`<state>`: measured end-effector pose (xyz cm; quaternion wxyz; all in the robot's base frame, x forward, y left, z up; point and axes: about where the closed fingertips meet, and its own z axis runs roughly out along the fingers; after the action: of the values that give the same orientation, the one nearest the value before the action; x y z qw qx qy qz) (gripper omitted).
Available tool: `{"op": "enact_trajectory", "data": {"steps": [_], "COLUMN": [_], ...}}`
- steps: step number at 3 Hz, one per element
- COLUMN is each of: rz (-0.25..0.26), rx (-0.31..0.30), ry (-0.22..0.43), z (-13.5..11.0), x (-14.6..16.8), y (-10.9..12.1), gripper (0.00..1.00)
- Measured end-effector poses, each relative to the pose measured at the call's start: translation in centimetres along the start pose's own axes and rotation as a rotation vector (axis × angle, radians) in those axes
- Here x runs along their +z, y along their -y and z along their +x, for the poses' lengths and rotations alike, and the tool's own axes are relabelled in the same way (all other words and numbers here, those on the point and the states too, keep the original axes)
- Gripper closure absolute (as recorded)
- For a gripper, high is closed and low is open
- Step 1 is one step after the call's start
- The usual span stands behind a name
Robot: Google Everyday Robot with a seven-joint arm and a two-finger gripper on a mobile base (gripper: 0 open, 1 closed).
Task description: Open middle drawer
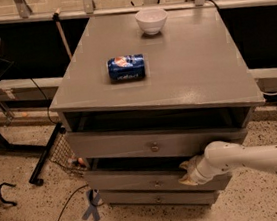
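Observation:
The middle drawer (132,180) is the grey front with a small round knob (156,184), second from the top in the grey cabinet (194,70). It stands slightly out, with a dark gap above its top edge. My gripper (189,172) reaches in from the right on a white arm (255,157) and sits at the right part of that drawer's top edge, just under the drawer above. How it grips the edge is hidden.
The top drawer (117,144) is closed, above the middle one. The bottom drawer (139,199) lies beneath. A blue can (126,67) and a white bowl (151,20) rest on the cabinet top. Black stand legs (44,159) and a cable (65,212) are on the floor at left.

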<state>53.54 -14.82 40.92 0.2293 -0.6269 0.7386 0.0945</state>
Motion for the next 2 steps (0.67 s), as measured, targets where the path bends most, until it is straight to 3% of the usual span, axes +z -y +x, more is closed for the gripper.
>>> {"op": "enact_trajectory", "data": {"steps": [2], "rz": [0.0], "rx": [0.0], "ry": [0.0], "z": [0.0], "x": [0.0], "y": [-0.01], "gripper": [1.0]}}
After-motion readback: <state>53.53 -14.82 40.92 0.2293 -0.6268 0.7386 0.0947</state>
